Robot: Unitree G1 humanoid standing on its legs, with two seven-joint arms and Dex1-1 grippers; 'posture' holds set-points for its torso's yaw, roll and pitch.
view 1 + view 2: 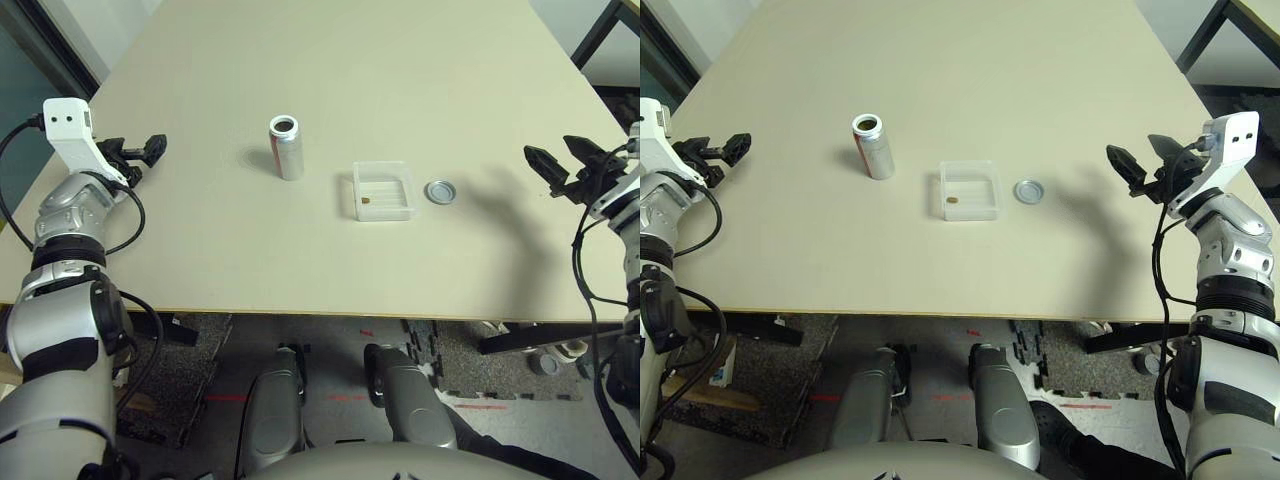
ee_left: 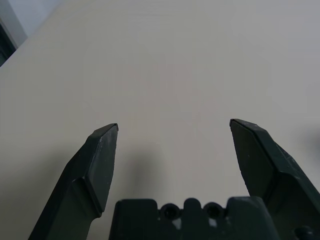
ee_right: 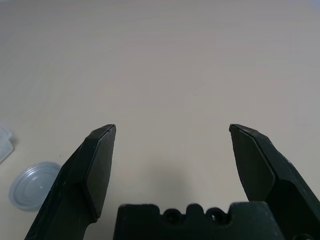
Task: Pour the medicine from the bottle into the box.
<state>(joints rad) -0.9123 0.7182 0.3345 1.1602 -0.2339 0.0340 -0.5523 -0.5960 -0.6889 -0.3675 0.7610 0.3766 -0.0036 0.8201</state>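
In the left eye view, the bottle (image 1: 288, 155) is standing upright on the desk (image 1: 260, 250), showing a silver-grey metallic side, a strip of red along its left edge and a pale rim around a dark, round, open mouth. To its right, the box (image 1: 383, 208) is sitting as a shallow, square tray of clear plastic with low walls. Inside it, the medicine (image 1: 366, 200), a tiny brownish-orange speck, is lying on the bottom toward the left near corner. The round grey cap (image 1: 441, 192) is lying flat just beside the box, on its right.

In the right eye view, the bottle's mouth is facing up, and the medicine is resting in the box, apart from the bottle.

In the left wrist view, the left claw (image 2: 174, 121) is spreading its two black fingers wide, with bare desk between them.

In the right wrist view, the right claw (image 3: 173, 125) is also holding its fingers wide apart, pinching nothing; the cap is lying near one finger.
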